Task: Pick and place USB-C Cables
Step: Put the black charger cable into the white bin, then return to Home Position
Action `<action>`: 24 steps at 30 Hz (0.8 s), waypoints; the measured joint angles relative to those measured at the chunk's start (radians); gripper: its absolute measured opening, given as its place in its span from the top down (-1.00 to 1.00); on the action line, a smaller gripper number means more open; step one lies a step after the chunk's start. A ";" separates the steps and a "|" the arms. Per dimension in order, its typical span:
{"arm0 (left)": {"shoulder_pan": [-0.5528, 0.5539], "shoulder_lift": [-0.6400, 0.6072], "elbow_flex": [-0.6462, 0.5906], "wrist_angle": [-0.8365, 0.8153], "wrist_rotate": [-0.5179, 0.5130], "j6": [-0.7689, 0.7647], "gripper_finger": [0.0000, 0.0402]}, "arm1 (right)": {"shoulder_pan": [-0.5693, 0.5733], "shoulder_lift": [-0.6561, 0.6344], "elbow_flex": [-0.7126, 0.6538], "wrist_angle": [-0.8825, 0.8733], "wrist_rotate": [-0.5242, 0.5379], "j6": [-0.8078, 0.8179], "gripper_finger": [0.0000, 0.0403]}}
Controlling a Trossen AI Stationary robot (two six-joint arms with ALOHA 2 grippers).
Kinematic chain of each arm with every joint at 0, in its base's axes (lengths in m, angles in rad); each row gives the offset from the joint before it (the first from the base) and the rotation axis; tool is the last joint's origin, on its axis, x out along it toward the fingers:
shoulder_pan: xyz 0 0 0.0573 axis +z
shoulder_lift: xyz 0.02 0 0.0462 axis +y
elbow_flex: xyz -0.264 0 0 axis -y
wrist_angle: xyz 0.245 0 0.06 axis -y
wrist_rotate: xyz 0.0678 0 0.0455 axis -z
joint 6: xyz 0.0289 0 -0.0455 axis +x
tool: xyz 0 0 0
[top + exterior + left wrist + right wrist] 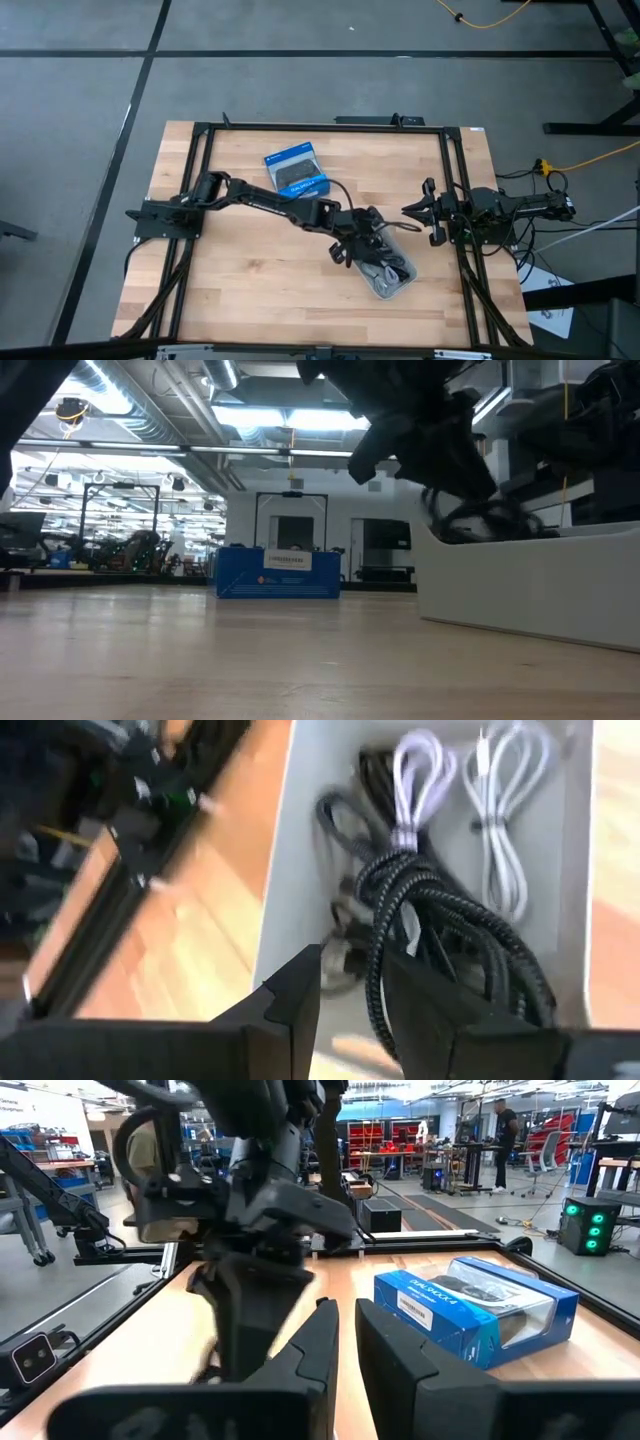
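Clerk: Cables first. Where did they lie?

Keeper: USB-C cables (pixel 440 910), all in the pale grey tray (pixel 398 287) near the table's right front. One braided black coil (pixel 420 920) lay heaped in the middle, two whitish looped ones (pixel 500 810) beside it toward the front wall, darker strands beneath. None showed on the bare wood.

Clerk: Left gripper?

Keeper: Left gripper (pixel 366 240) hung over the tray's upper end, arm stretched across the table. Its fingers (pixel 290 1010) stood slightly apart, the black coil's strand running down between them; whether they pinched it, I could not tell. Likely it was there to lower or let go that coil inside the walls.

Clerk: Right gripper?

Keeper: Right gripper (pixel 418 213) waited at the table's right edge, fingers nearly together, nothing in them, kept clear of the tray.

Clerk: Other items?

Keeper: Blue box (pixel 296 172), near the back, well apart.
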 joint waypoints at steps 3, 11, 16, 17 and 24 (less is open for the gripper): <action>0.004 0.000 0.023 -0.060 -0.011 -0.024 0.48 | 0.000 0.000 0.000 0.000 0.000 0.000 0.78; -0.012 -0.005 0.033 -0.077 -0.159 -0.025 0.49 | 0.000 0.000 0.000 0.000 0.000 -0.005 0.78; -0.039 -0.021 0.057 -0.108 -0.433 -0.042 0.50 | 0.000 0.000 0.000 0.000 0.001 -0.007 0.78; -0.045 -0.026 0.066 -0.111 -0.492 -0.049 0.50 | 0.000 0.000 0.000 0.000 0.001 -0.007 0.78; -0.051 -0.127 0.072 -0.470 -0.560 -0.289 0.50 | 0.000 0.001 0.000 0.001 0.001 0.000 0.78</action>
